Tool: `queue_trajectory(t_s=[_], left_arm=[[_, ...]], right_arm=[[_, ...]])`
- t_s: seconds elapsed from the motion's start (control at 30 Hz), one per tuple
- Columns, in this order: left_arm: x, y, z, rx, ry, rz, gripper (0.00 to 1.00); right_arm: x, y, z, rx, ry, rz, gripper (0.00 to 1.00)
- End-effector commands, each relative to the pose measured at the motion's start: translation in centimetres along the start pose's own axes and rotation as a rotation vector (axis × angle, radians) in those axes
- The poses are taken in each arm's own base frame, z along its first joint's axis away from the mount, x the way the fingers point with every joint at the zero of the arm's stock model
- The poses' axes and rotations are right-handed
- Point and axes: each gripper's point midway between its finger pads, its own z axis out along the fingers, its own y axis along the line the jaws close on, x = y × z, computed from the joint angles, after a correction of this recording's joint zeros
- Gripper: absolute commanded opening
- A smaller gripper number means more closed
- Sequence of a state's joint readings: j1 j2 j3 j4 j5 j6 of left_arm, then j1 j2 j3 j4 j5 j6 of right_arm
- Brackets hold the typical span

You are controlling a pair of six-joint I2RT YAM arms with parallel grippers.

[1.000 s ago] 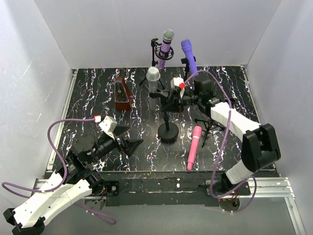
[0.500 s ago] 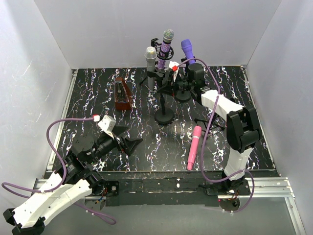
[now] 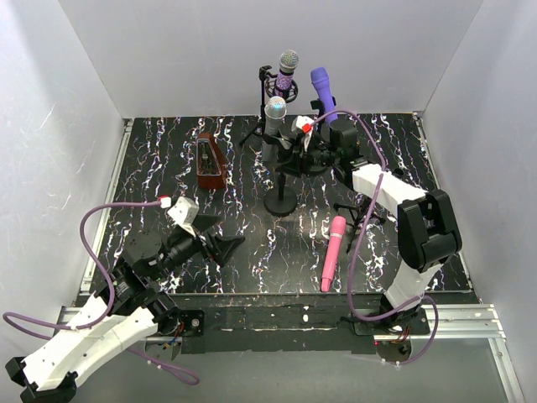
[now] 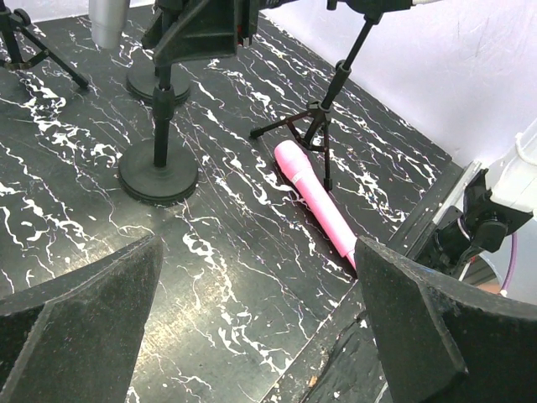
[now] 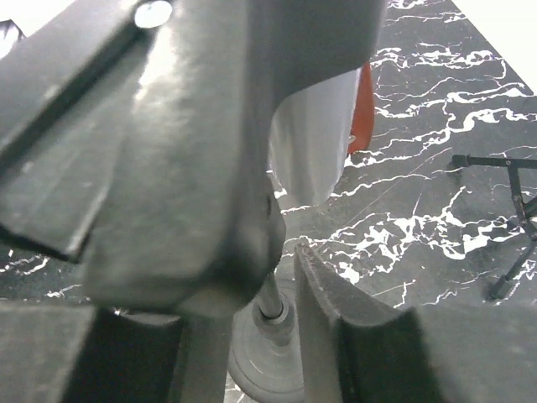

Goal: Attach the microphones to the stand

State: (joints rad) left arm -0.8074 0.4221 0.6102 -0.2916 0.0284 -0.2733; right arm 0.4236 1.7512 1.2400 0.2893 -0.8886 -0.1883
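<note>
The silver-grey microphone [image 3: 274, 116] sits in the clip of a round-base stand [image 3: 279, 204] mid-table. My right gripper [image 3: 297, 148] is opening around that clip; in the right wrist view the clip [image 5: 193, 168] fills the space between the fingers, with the silver microphone [image 5: 315, 143] behind and the stand's base [image 5: 267, 363] below. The glittery purple microphone [image 3: 286, 71] and the violet microphone [image 3: 321, 88] stand in holders at the back. The pink microphone [image 3: 333, 252] [image 4: 319, 206] lies flat near the front edge. My left gripper [image 3: 220, 246] [image 4: 260, 336] hangs open and empty at front left.
A dark red wedge-shaped box [image 3: 210, 161] stands at the back left. An empty tripod stand [image 3: 361, 214] [image 4: 317, 126] is just behind the pink microphone. White walls close in the table on three sides.
My right arm has carried the round-base stand with the silver microphone away from the front, toward the back. The microphone's head then shifted right. The left arm has not moved.
</note>
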Motion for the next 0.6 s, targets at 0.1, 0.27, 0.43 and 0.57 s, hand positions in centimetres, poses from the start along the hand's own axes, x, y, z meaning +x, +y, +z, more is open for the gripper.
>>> queue_trajectory(t_s=[0.1, 0.27, 0.43, 0.57], left_arm=[[-0.5, 0.0, -1.0, -0.008, -0.017, -0.010, 0.98], [-0.1, 0.1, -1.6, -0.019, 0.017, -0.023, 0.98], [0.0, 0.5, -1.5, -0.051, 0.027, -0.043, 0.98], [-0.2, 0.8, -1.4, -0.070, 0.031, -0.050, 0.98]], right_arm=[[-1.7, 1.1, -2.4, 0.045, 0.015, -0.006, 0.55], [-1.5, 2.6, -4.8, 0.065, 0.071, -0.016, 0.72], [-0.6, 5.4, -6.8, 0.034, 0.146, -0.024, 0.84], [-0.6, 7.9, -8.7, 0.009, 0.203, -0.038, 0.86]])
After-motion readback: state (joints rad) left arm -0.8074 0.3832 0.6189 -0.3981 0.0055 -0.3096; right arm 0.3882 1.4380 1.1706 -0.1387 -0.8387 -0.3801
